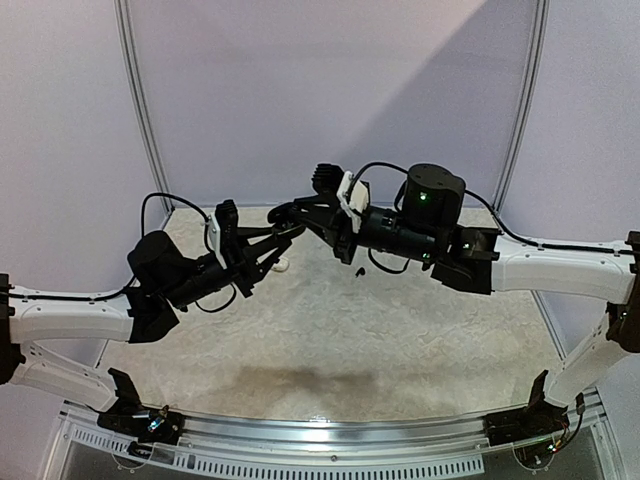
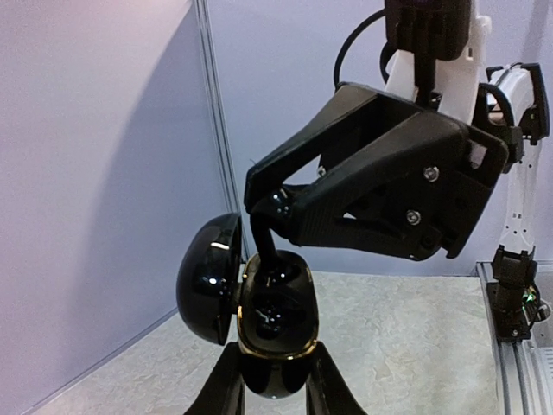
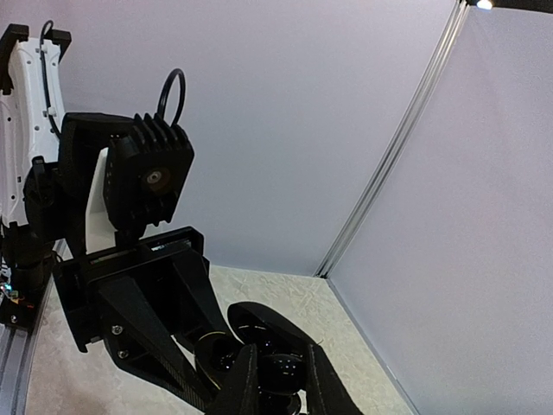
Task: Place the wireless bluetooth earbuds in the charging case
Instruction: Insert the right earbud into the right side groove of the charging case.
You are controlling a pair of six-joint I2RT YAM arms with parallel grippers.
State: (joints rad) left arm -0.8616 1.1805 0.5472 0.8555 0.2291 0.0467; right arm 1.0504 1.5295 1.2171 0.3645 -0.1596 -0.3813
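Two grippers meet in the air over the far part of the table, just left of its middle. The left gripper (image 2: 276,385) is clamped from both sides on the lower body of a glossy black, pebble-shaped charging case (image 2: 278,327). The case is held upright, and its domed lid (image 2: 207,277) is swung open to one side. The right gripper (image 2: 271,207) reaches in from above, its fingers pressed together on the rounded head of a small glossy black earbud (image 2: 263,244). The earbud's stem points down at the case's open face, right at its rim. Whether another bud sits inside the cavity I cannot tell. The bulky black gripper bodies crowd each other closely around the case. On the beige speckled tabletop (image 1: 400,340) below, a small white piece (image 1: 281,265) lies just beside the left fingers, and a tiny black piece (image 1: 357,272) lies under the right wrist; both are too small to identify. Pale lilac panel walls (image 1: 300,90) close the far edge and both sides, with a slanting metal pole (image 1: 146,110) running down to the far-left corner. The widest stretch of tabletop in view runs from the grippers to the aluminium rail (image 1: 330,432) along the near edge.
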